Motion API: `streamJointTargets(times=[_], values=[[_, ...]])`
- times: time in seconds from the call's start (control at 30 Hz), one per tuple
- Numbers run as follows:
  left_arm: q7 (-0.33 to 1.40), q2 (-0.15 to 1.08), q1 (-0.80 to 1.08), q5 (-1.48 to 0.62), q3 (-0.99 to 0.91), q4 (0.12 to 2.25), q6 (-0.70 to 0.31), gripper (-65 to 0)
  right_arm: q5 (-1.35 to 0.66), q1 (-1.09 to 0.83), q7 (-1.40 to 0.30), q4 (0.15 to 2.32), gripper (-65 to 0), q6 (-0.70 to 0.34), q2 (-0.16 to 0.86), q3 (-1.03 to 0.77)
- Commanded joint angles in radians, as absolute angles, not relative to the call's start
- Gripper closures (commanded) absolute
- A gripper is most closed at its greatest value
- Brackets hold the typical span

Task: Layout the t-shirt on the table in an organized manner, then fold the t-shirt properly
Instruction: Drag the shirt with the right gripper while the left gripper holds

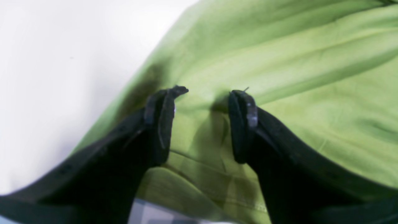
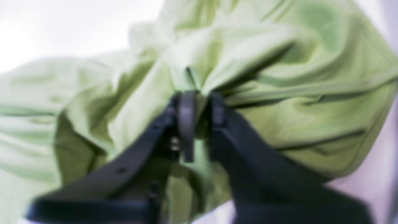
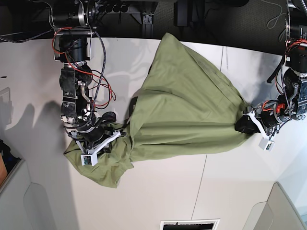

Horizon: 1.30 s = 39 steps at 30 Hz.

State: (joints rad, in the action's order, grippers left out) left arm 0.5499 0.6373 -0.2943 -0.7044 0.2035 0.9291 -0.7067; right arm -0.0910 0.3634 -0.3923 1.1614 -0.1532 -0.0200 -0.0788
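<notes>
Left wrist view: the left gripper [image 1: 206, 93] hangs tilted over the shirt [image 1: 295, 77], its two black fingers [image 1: 158, 124] spread apart with green cloth showing in the gap between them. The tips lie at or just above the fabric; contact cannot be told. A hemmed edge of the shirt runs below the fingers, and the white table [image 1: 62, 62] lies beyond the shirt's left border.

Right wrist view (blurred): the right gripper [image 2: 200, 105] has its fingers [image 2: 186, 118] drawn close together, pinching a bunched fold of the shirt [image 2: 279, 109]. Creases radiate from the pinch point.

Base view: the shirt [image 3: 187, 115] lies spread on the table [image 3: 163, 191], partly flattened, narrowing toward the table's far edge and crumpled near the right gripper [image 3: 98, 146]. That arm reaches down from the far edge, bent at the joints, its gripper on the rumpled corner. The left gripper [image 3: 247, 125] meets the opposite corner of the shirt, its arm coming down at the picture's right edge.
</notes>
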Motion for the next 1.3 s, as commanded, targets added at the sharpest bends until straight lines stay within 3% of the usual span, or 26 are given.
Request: streamJointTargets(times=[0.0,0.23,0.53,0.93,0.97,1.07,1.1,1.13,1.27], values=[[0.606,0.648,-0.296,-0.677,0.205,0.930,-0.698,-32.1,-0.097,0.390,-0.369,1.182,0.0,-0.154,-0.022,-0.079],[0.606,0.649,-0.296,-0.659,0.205,0.930,-0.698,-32.1,-0.017,0.389,-0.429,1.243,0.0,-0.154,-0.022,-0.081],[0.611,0.649,-0.296,-0.575,0.205,0.928,-0.698,-32.1,-0.015,0.277,-0.614,1.666,0.0,-0.154,-0.001,-0.086],[0.633,0.649,-0.296,-0.575,0.205,0.928,-0.698,-32.1,-0.006,-0.049,-0.659,1.963,0.0,-0.154,0.083,-0.086],[0.633,0.649,-0.296,-0.575,0.205,0.928,-0.698,-32.1,-0.006,-0.074,-0.669,1.969,-1.2,-0.153,0.083,-0.086],[0.636,0.649,-0.296,-0.576,0.205,0.928,-0.698,-32.2,-0.007,-0.125,-0.692,1.968,-29.8,-0.153,0.083,-0.086],[0.646,0.649,-0.297,-0.583,0.205,0.928,-0.698,-32.2,-0.007,-0.136,-0.693,1.968,-36.5,-0.153,0.083,-0.086],[0.667,0.652,-0.299,-0.601,0.205,0.928,-0.698,-32.2,-0.007,-0.141,-0.692,1.968,-39.0,-0.153,0.083,-0.086],[0.789,0.694,-0.298,-0.793,0.205,0.997,-0.698,-32.2,0.006,-0.139,-0.689,1.977,-38.9,-0.118,0.083,-0.086]])
